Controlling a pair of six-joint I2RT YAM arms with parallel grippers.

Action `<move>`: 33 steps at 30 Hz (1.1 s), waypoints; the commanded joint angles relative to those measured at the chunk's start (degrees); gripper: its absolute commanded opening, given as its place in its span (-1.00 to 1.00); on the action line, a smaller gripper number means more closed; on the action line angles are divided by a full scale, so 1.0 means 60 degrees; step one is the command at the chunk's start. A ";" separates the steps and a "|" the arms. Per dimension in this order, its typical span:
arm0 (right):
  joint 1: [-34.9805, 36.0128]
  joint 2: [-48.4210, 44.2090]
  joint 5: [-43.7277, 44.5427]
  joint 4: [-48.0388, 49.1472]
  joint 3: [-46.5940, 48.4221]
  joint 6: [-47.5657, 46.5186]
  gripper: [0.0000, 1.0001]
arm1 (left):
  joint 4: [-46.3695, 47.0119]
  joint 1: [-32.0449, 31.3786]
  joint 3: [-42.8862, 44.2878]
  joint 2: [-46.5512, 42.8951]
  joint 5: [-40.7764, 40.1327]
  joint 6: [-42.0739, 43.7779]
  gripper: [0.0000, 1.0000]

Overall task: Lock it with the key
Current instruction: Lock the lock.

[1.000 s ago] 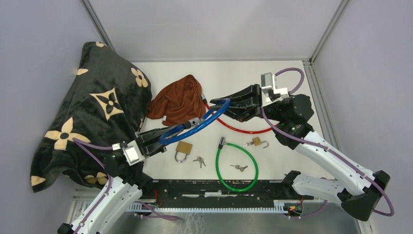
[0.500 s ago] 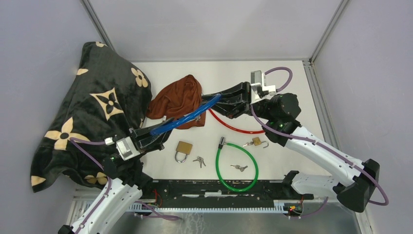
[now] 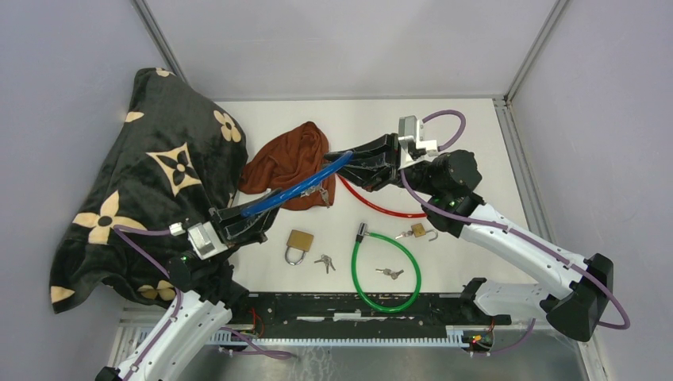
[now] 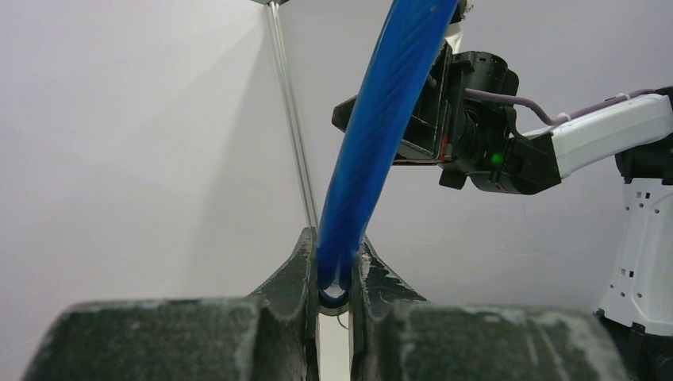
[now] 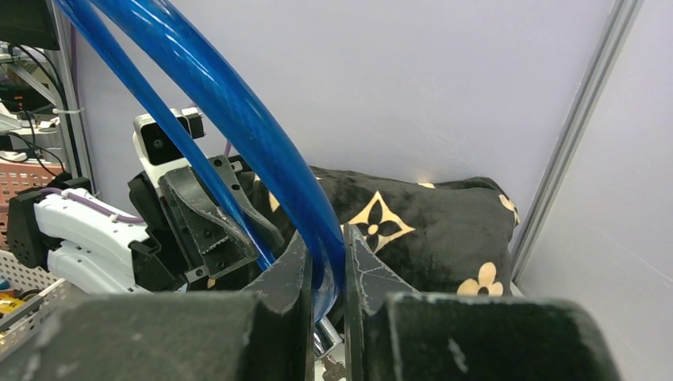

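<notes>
A blue cable lock (image 3: pixel 295 186) hangs in the air between both arms, over the brown cloth. My left gripper (image 3: pixel 254 216) is shut on its lower left end; the left wrist view shows the blue cable (image 4: pixel 373 151) pinched between the fingers of that gripper (image 4: pixel 334 274). My right gripper (image 3: pixel 344 161) is shut on the upper right end, where the cable (image 5: pixel 238 111) passes between its jaws (image 5: pixel 325 266). Just below them I see the chrome lock barrel (image 5: pixel 322 340) with a key (image 5: pixel 333 367) dangling. A small bunch of keys (image 3: pixel 321 193) hangs under the cable.
On the table lie a brass padlock (image 3: pixel 299 242), loose keys (image 3: pixel 324 262), a green cable lock (image 3: pixel 386 270) with a key (image 3: pixel 389 273) inside its loop, a small open padlock (image 3: pixel 421 232) and a red cable (image 3: pixel 381 208). A brown cloth (image 3: pixel 290 163) and a black patterned blanket (image 3: pixel 151 182) fill the left.
Both grippers have shifted left with the blue cable lock. Its loop, open toward the camera a second ago, now appears as a nearly straight, edge-on band.
</notes>
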 commanded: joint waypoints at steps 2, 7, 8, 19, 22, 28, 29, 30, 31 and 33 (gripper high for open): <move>0.0070 -0.0108 0.0181 0.0470 0.0441 -0.0168 -1.00 | 0.0442 0.0089 0.0126 -0.0101 -0.0344 -0.0556 -0.96; 0.0070 -0.0290 0.0218 0.0605 0.0462 -0.0215 -1.00 | 0.0309 0.0104 0.0059 -0.0116 -0.0524 -0.0610 -0.95; 0.0070 -0.0277 0.0200 0.0690 0.0424 -0.0160 -1.00 | 0.0326 0.0103 0.0058 -0.0108 -0.0522 -0.0611 -0.95; 0.0077 -0.0069 0.0130 0.0940 0.0545 -0.0033 -1.00 | 0.0245 0.0117 -0.0022 -0.0114 -0.0474 -0.0588 -0.95; 0.0084 -0.0086 0.0163 0.0922 0.0478 -0.0074 -1.00 | 0.0296 0.0123 -0.0019 -0.0115 -0.0520 -0.0573 -0.95; 0.0085 -0.0015 0.0356 0.0957 0.0234 -0.0177 -1.00 | 0.0361 0.0133 0.0043 -0.0130 -0.0490 -0.0584 -0.95; 0.0085 0.0034 0.0342 0.0958 0.0212 -0.0181 -1.00 | 0.0391 0.0137 0.0055 -0.0116 -0.0512 -0.0584 -0.96; 0.0085 0.0060 0.0344 0.0959 0.0198 -0.0179 -1.00 | 0.0402 0.0145 0.0058 -0.0115 -0.0520 -0.0604 -0.96; 0.0085 0.0090 0.0362 0.0964 0.0169 -0.0183 -1.00 | 0.0411 0.0154 0.0071 -0.0115 -0.0521 -0.0611 -0.95; 0.0078 0.0144 0.0425 0.1009 0.0109 -0.0173 -1.00 | 0.0439 0.0141 0.0087 -0.0121 -0.0519 -0.0649 -0.95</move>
